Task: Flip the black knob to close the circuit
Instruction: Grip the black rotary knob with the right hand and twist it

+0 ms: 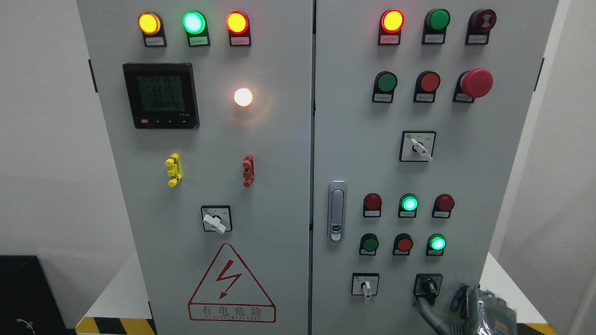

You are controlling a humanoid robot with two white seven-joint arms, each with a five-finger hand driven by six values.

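Right hand [454, 304] at lower right corner, one finger [426, 307] reaching up to touch the black knob [429, 285] — grip not a clear grasp, cannot tell, white switch [366, 286] just left of it, green lamp [436, 243] above — cabinet [279, 139] behind.

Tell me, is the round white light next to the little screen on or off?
On. The white light glows bright and casts a warm shine on the grey door around it.
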